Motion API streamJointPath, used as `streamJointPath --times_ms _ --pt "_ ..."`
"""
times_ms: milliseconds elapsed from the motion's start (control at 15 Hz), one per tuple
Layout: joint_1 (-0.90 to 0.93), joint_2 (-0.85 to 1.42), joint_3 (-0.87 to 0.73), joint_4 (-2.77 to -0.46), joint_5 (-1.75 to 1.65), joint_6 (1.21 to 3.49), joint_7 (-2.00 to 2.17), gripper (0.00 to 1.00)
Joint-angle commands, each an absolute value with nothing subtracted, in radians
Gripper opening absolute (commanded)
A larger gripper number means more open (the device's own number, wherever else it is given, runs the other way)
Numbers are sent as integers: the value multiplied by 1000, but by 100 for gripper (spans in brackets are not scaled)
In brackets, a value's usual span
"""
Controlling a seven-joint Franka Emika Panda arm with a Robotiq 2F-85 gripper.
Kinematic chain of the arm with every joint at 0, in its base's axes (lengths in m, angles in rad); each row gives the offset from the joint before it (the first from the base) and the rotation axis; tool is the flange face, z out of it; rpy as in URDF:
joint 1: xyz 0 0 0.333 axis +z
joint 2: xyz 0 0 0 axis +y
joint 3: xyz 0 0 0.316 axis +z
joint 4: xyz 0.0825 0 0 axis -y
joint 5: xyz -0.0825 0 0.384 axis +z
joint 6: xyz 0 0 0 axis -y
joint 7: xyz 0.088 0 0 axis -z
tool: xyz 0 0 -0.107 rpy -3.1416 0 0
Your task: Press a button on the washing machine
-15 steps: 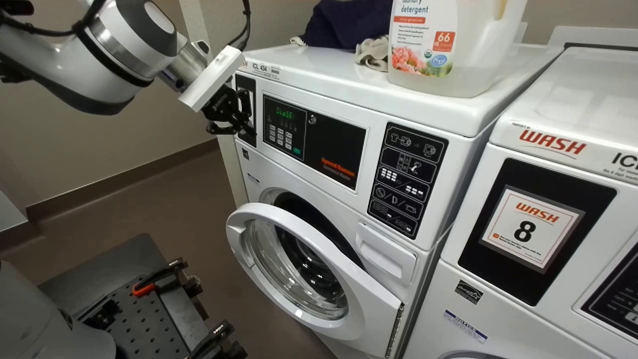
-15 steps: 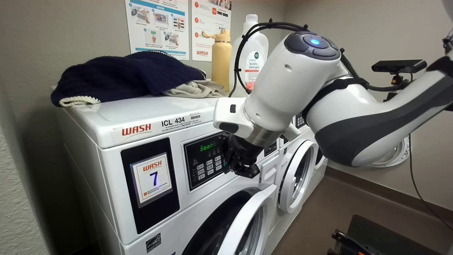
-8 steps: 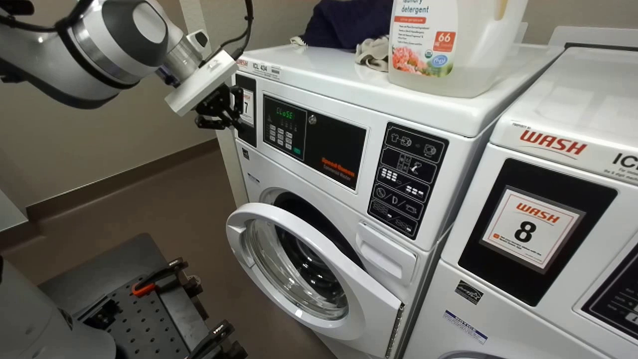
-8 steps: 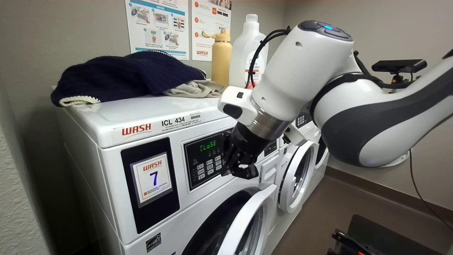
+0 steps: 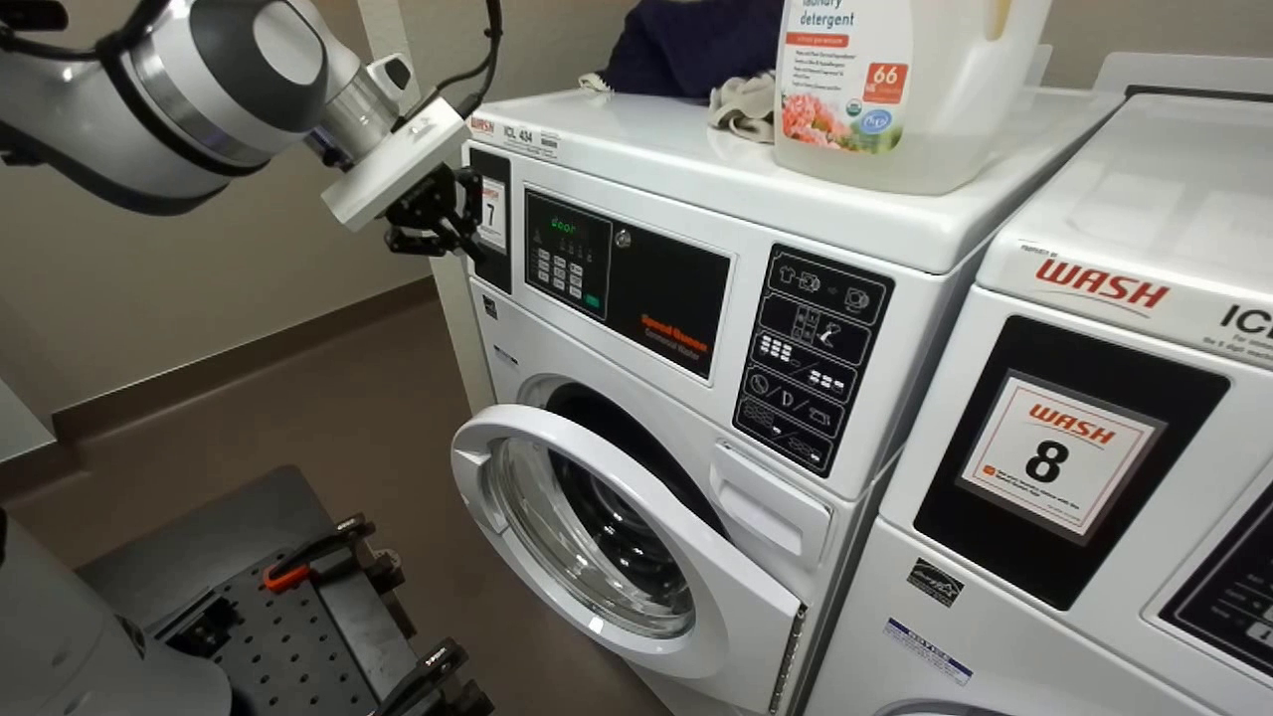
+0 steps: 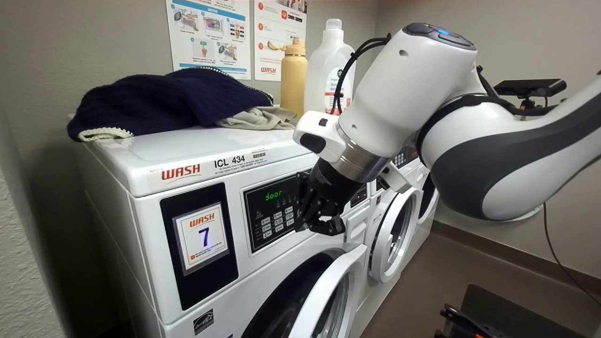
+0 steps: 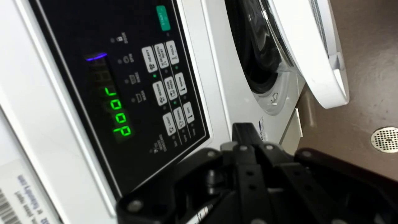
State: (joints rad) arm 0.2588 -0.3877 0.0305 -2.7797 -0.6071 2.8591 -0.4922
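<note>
The washing machine [image 5: 597,343] is a white front-loader whose round porthole door [image 5: 716,636] hangs open. Its wide dark control panel [image 5: 666,293] has a keypad [image 5: 560,273] with white buttons and a green start button [image 7: 163,18]. The keypad also shows in an exterior view [image 6: 278,221]. The lit display [image 7: 118,115] reads "door". My gripper [image 7: 246,132] is shut and empty, its fingertips together. In the wrist view it points past the keypad's lower corner, over the white front. In both exterior views [image 5: 475,251] [image 6: 302,226] it is in front of the panel, apparently apart from the buttons.
A detergent bottle [image 6: 331,56], a yellow bottle [image 6: 293,80], a navy cloth [image 6: 173,101] and a beige cloth [image 6: 258,118] are on top of the machine. Another white machine labelled 8 [image 5: 1233,418] stands beside it. The open door juts out below the panel.
My gripper has moved only a little, mostly in the first half second, and stays shut. The display has switched from "CLOSE" to "door". The machine's door has not moved.
</note>
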Motion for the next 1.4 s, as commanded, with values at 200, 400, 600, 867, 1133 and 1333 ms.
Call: streamJointPath --times_ms 200,400,600,867,1133,1333 --pt "205 -362 79 -2772 -628 2851 -517 0" --pt "191 -314 89 -2756 -663 2847 -548 0" --pt "174 -265 95 -2735 -721 2849 -570 0" --pt "149 -219 108 -2692 -882 2834 -539 0" --pt "124 -193 139 -2648 -1069 2833 -468 0" --pt "124 -177 156 -2627 -1178 2831 -395 0"
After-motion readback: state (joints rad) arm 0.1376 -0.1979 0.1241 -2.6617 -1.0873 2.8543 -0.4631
